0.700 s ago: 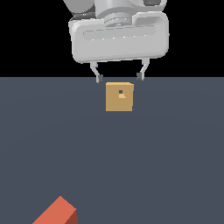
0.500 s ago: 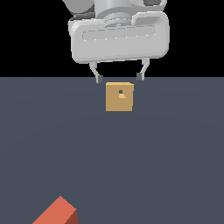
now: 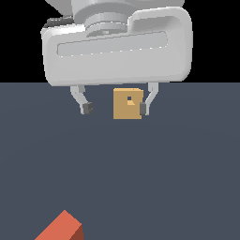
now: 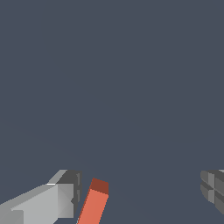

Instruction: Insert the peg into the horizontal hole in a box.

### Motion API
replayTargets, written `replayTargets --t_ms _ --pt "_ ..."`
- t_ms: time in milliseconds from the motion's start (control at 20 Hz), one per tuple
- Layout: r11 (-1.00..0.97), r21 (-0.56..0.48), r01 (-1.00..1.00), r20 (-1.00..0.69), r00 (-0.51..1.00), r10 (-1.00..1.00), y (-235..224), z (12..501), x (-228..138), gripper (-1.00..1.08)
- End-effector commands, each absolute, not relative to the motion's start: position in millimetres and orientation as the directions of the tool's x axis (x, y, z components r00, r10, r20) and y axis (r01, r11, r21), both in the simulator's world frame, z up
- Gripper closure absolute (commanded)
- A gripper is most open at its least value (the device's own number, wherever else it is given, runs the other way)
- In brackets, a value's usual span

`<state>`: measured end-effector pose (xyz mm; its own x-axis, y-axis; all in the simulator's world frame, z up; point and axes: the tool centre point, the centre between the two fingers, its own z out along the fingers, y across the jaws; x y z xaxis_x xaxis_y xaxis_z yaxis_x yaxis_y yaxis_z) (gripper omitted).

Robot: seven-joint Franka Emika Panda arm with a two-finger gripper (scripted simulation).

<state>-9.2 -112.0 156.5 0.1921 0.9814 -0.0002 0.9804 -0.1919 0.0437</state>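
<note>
- The peg (image 3: 61, 228) lies on the dark table (image 3: 178, 178) at the near edge of the exterior view, left of centre, red-orange, only one end showing
- In the wrist view the peg (image 4: 94, 203) shows just beside one finger (image 4: 65, 192) of the claw, apart from it
- The claw (image 3: 115, 108) hangs in the air with its jaws spread wide, holding nothing and touching nothing that can be seen
- Its left finger (image 3: 86, 107) in the exterior view has bare table behind it
- The box (image 3: 127, 103) sits farther back, a tan cube, upright
- The hole (image 3: 130, 99) is a small dark square on its facing side
- The right finger (image 3: 144, 108) overlaps the box's right edge in the picture; whether it touches cannot be told
</note>
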Motion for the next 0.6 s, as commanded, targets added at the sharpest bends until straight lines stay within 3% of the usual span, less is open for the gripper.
replayTargets --t_ms 0,250,550 --pt "-0.258 0.035 0.965 0.0 0.258 0.966 -151 140 -27 -0.92" --pt "-0.393 0.018 0.919 -0.001 0.393 0.92 -230 103 -72 -0.92" --pt "-0.486 0.005 0.874 -0.001 0.486 0.874 -283 76 -111 -0.92"
